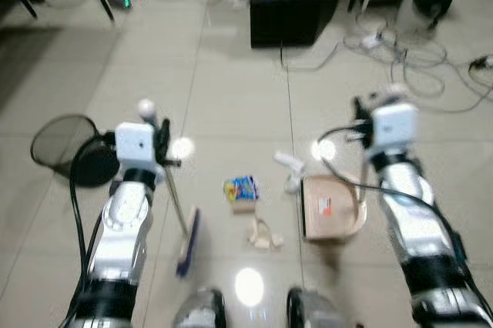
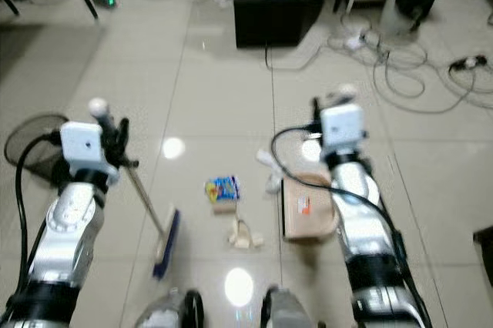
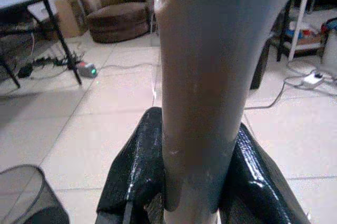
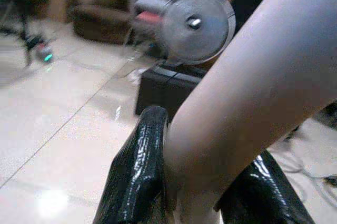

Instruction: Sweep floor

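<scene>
Left pincer (image 3: 197, 182) clenched on the broom handle (image 3: 210, 77): black fingers (image 3: 134, 176) wrap both sides of the pale shaft in the left wrist view. In the head views the handle (image 1: 171, 182) slants from the left wrist down to the broom head (image 1: 187, 242), blue-edged, resting on the tile floor (image 1: 231, 89) just ahead of the robot's left foot.

Right pincer (image 4: 192, 182) clenched on the dustpan handle (image 4: 253, 92), black fingers (image 4: 139, 171) on either side of the pale curved grip. Dustpan (image 1: 331, 209) is tan, sits on the floor on the robot's right side, beside the right forearm, open mouth facing the debris.

Debris on the floor between broom and dustpan:
- small colourful packet (image 1: 241, 188), blue/yellow
- pale scraps (image 1: 263, 234) just nearer the robot than the packet
- white crumpled piece (image 1: 290, 166) touching or just beside the dustpan's far left corner; can't tell which

Surroundings: black mesh wastebasket (image 1: 65, 143) standing upright, left of the left arm. Black box-shaped unit (image 1: 291, 6) further ahead. Loose cables (image 1: 416, 66) spread on the floor ahead right. Brown armchair (image 3: 113, 11) in the background of the left wrist view. Head views slightly blurred.
</scene>
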Robot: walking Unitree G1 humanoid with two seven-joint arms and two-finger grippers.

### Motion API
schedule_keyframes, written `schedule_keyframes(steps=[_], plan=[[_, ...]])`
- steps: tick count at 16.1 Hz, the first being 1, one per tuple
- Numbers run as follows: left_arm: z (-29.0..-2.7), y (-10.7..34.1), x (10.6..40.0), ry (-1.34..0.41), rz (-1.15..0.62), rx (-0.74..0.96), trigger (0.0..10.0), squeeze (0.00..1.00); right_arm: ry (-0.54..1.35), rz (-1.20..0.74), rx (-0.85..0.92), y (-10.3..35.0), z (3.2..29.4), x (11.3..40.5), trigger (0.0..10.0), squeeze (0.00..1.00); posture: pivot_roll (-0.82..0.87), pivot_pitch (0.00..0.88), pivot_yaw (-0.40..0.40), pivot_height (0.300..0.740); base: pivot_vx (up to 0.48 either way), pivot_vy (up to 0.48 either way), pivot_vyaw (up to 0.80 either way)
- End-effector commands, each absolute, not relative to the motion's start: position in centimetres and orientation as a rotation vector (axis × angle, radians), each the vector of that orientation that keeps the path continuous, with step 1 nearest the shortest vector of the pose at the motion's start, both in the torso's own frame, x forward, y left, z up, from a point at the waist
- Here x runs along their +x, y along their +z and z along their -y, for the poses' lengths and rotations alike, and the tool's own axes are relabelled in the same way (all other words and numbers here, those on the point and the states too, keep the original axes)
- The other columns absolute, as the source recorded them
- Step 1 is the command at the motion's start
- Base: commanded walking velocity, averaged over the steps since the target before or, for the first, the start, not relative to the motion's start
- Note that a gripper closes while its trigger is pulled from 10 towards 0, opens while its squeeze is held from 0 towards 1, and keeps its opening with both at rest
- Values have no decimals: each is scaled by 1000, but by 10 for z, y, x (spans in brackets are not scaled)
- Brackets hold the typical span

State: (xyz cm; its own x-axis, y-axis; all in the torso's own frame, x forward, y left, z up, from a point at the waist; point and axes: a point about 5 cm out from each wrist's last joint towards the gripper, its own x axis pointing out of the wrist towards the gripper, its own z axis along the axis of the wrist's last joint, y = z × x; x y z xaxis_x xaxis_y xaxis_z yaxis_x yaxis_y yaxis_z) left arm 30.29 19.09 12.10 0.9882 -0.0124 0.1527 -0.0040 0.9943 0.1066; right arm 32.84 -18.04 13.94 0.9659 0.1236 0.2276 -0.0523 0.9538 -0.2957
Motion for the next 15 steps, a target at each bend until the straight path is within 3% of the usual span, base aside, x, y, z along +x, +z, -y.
schedule_keyframes(steps=[1,5,13,15], plan=[[-193,116,302,-1,152,123,10000,0,144,239,-322,132,173,329,10000,0,47,359,62,740,0,0,0],[-180,111,303,-43,169,108,10000,0,159,278,-326,129,159,333,10000,0,44,406,74,740,0,0,0],[-119,100,314,-183,204,19,10000,0,303,375,-192,118,94,316,10000,0,19,402,93,740,0,0,0],[-104,103,317,-223,215,-81,10000,0,312,385,-162,115,84,311,10000,0,18,387,98,740,0,0,0]])
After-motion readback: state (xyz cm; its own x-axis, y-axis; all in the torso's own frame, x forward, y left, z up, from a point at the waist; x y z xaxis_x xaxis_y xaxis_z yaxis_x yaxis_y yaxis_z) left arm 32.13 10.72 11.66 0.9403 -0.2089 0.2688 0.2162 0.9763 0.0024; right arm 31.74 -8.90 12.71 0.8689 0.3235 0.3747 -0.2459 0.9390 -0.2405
